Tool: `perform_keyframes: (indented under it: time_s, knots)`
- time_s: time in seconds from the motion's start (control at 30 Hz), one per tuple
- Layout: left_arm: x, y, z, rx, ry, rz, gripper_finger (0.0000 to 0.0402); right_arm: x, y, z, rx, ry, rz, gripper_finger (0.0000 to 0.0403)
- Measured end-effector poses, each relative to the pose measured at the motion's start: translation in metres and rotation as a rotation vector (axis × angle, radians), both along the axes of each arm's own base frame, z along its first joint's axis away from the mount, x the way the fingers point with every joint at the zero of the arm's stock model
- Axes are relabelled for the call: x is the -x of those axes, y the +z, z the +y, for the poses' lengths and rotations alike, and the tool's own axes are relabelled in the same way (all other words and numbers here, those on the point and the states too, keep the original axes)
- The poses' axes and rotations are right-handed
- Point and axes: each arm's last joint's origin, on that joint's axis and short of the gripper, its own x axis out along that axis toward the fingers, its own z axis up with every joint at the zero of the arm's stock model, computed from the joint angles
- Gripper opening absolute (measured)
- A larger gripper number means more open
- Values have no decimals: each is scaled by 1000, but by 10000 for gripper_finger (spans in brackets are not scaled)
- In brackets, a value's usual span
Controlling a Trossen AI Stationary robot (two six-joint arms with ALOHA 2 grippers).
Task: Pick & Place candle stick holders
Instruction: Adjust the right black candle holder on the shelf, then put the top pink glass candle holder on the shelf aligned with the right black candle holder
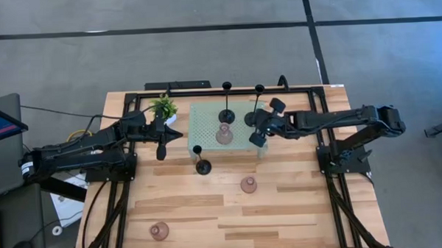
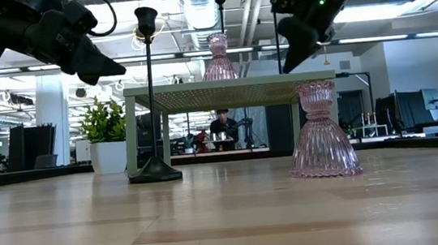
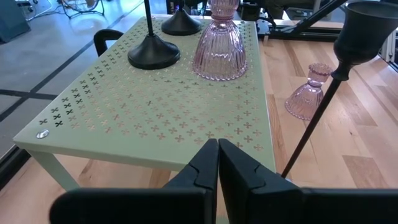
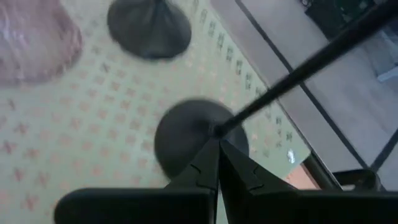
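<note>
Atop the green stand (image 1: 206, 128), two black holders (image 1: 226, 115) stand behind a pink one (image 1: 224, 136); the right gripper (image 1: 256, 126), fingers pressed together, hovers beside the right-hand stem (image 1: 256, 106). Another black holder (image 1: 202, 166) stands on the table (image 1: 297, 202); the left gripper (image 1: 161, 149) hovers closed beside the stand.

My arms are matte black, jointed and slim, with black cables trailing from their bases. Each claw ends in two angular dark fingers; small green lights seem to glow near my right claw (image 2: 300, 28).
</note>
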Motion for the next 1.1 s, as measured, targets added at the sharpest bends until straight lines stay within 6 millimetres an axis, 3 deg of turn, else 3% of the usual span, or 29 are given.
perform_keyframes:
  time_s: [0.67,0.87,1.1]
  knots:
    - [0,0,0,0,0,0,12,-6,9,-30,16,47,-81,0]
    - [0,0,0,0,0,0,12,-8,9,-24,-1,86,-90,0]
    - [0,0,0,0,0,0,12,-5,9,-3,-92,169,-85,0]
